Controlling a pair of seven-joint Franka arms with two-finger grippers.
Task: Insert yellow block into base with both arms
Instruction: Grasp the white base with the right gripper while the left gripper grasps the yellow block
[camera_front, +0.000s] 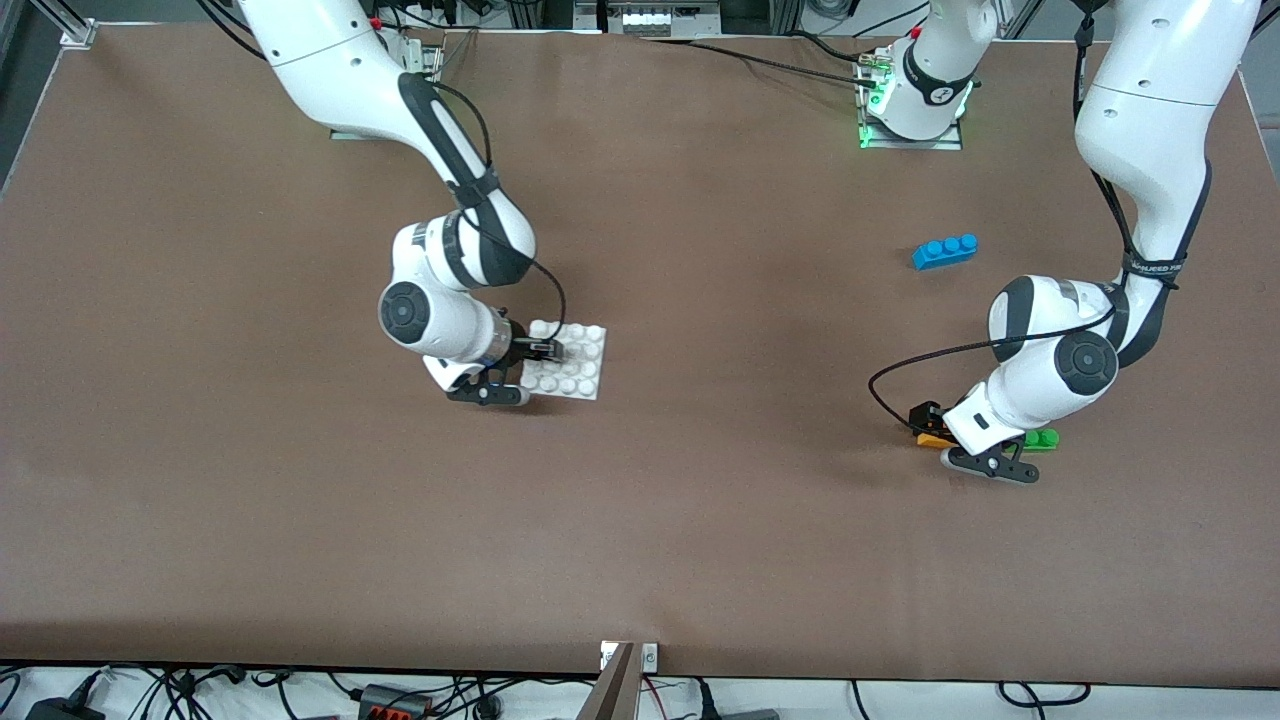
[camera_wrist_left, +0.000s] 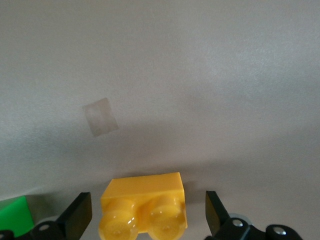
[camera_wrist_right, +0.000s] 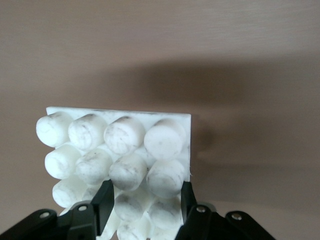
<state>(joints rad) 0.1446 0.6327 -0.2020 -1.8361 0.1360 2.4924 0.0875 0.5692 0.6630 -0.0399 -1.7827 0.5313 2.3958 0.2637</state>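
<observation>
The yellow block (camera_front: 934, 439) lies on the table toward the left arm's end. My left gripper (camera_front: 930, 424) is down over it and open. In the left wrist view the block (camera_wrist_left: 145, 197) sits between the fingertips (camera_wrist_left: 80, 214) with a gap on each side of it. The white base (camera_front: 578, 366) lies toward the right arm's end. My right gripper (camera_front: 540, 351) is at the base's edge, shut on it. In the right wrist view its fingers (camera_wrist_right: 103, 204) clamp two columns of studs at one edge of the base (camera_wrist_right: 150, 115).
A green brick (camera_front: 1042, 438) lies right beside the yellow block, partly under the left arm, and shows in the left wrist view (camera_wrist_left: 15, 215). A blue three-stud brick (camera_front: 945, 250) lies farther from the front camera. A pale patch (camera_wrist_left: 101, 116) marks the table.
</observation>
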